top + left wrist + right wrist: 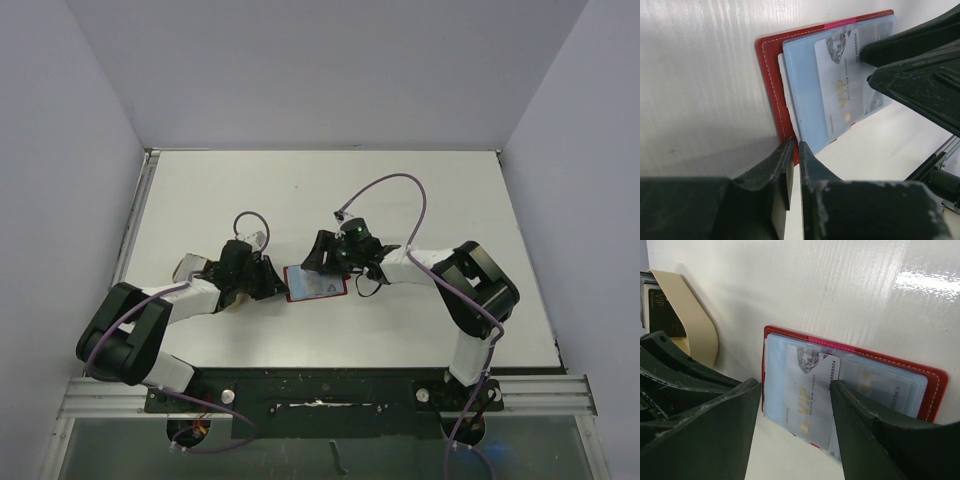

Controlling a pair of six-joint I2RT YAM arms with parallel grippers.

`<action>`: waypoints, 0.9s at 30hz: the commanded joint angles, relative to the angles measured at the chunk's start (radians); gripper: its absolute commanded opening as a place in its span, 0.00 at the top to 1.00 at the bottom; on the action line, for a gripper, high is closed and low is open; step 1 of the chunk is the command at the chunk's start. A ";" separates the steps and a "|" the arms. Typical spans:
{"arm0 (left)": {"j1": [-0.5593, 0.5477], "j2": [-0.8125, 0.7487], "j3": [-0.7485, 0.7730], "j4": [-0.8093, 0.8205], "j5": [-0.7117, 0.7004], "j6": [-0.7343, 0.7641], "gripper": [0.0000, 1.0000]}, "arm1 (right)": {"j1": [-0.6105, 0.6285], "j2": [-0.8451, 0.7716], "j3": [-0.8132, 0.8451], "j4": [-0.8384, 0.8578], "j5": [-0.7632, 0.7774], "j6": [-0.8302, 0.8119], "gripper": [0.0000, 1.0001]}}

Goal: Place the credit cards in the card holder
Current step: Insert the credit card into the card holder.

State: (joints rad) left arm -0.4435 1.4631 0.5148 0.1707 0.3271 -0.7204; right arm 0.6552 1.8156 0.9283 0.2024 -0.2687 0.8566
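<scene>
Red card holder (pixel 316 283) is laid open mid-worktop with its edge pinched by the near-closed left gripper (pixel 794 165), the VIP credit card (pixel 812 390) is straddled by the right gripper (pixel 796 385), jaws spread, and, being thin, stiff and slick, is likely best pushed edge-on.

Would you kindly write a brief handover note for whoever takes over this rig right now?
Left end effector: nearly shut on the edge of the card holder, which lies open on the table.
Right end effector: open, one fingertip on a VIP card.
Done: that card sits partly inside the holder.
Left: push it home; more cards wait in the tan dish.
</scene>
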 commanded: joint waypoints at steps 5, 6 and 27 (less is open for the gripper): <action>0.005 0.002 0.009 0.054 0.007 0.014 0.92 | 0.016 0.025 0.033 -0.020 0.025 0.022 0.41; 0.006 0.000 0.010 0.051 0.004 0.014 0.92 | 0.015 0.028 0.032 -0.018 0.024 0.026 0.41; 0.017 -0.093 0.003 0.005 -0.021 0.040 0.90 | 0.014 0.015 -0.007 0.133 -0.070 0.100 0.42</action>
State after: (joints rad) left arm -0.4320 1.3998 0.5102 0.1577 0.3134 -0.7025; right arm 0.6628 1.8442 0.9298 0.2638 -0.3119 0.9508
